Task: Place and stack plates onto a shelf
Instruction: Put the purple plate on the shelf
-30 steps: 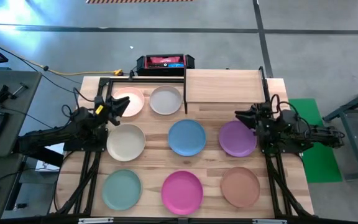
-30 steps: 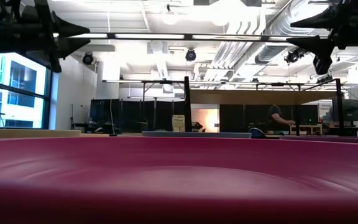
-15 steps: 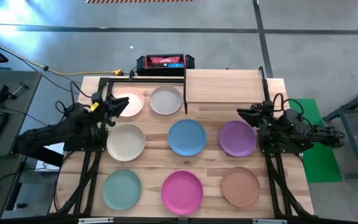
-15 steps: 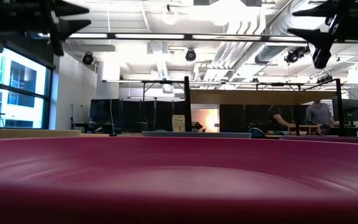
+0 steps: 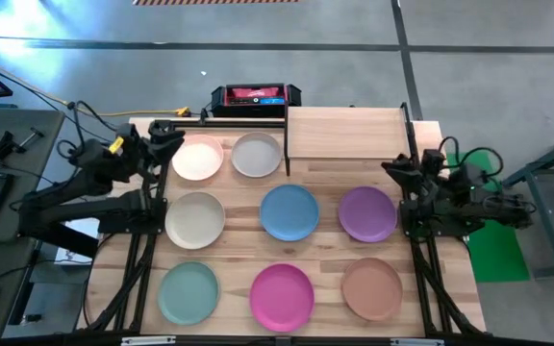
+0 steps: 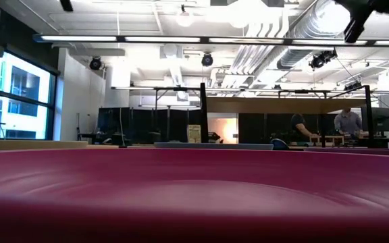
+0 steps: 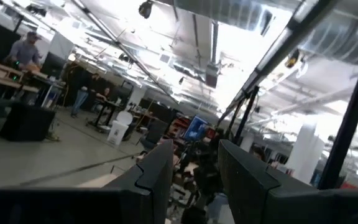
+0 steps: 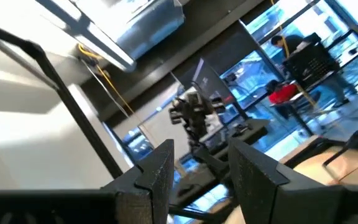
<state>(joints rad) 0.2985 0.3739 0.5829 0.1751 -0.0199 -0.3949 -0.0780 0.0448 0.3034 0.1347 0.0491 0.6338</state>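
Both arms have pulled outward; left gripper (image 5: 164, 137) and right gripper (image 5: 393, 169) gape wide, empty. Nearest lie teal-green (image 5: 188, 293), magenta (image 5: 282, 295) and tan-brown plates (image 5: 372, 287); the shelf (image 5: 344, 133) stands bare beyond.

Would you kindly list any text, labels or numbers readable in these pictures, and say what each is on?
None can be read.
Red and black box beyond the table's far edge: label marks too small to read.
The plates and the shelf: no markings visible.
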